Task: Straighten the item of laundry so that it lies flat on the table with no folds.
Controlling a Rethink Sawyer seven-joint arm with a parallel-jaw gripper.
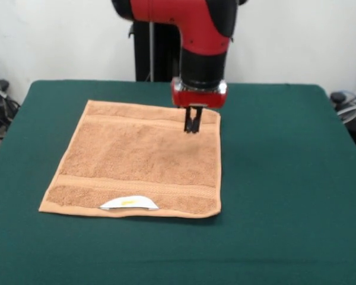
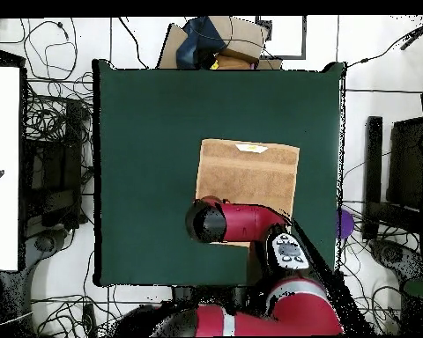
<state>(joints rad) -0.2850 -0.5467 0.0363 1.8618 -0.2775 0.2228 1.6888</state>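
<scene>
The tan terry towel point(image 1: 139, 160) lies spread out on the dark green table point(image 1: 285, 178), with its white label with a yellow mark point(image 1: 129, 203) at the near edge. No folds show on it. My gripper point(image 1: 193, 126) hangs from the red arm over the towel's far right part, with its fingers close together and nothing between them. Its tips are clear above the cloth. In the overhead view the towel point(image 2: 250, 172) lies right of the table's point(image 2: 144, 158) middle. The red arm point(image 2: 237, 220) covers its near edge and hides the gripper.
Cables and dark gear point(image 1: 0, 107) lie beside the table's left side, and more cables point(image 1: 347, 107) at the right. In the overhead view a cardboard box point(image 2: 233, 40) sits beyond the far edge and a white panel point(image 2: 3, 167) stands at the left.
</scene>
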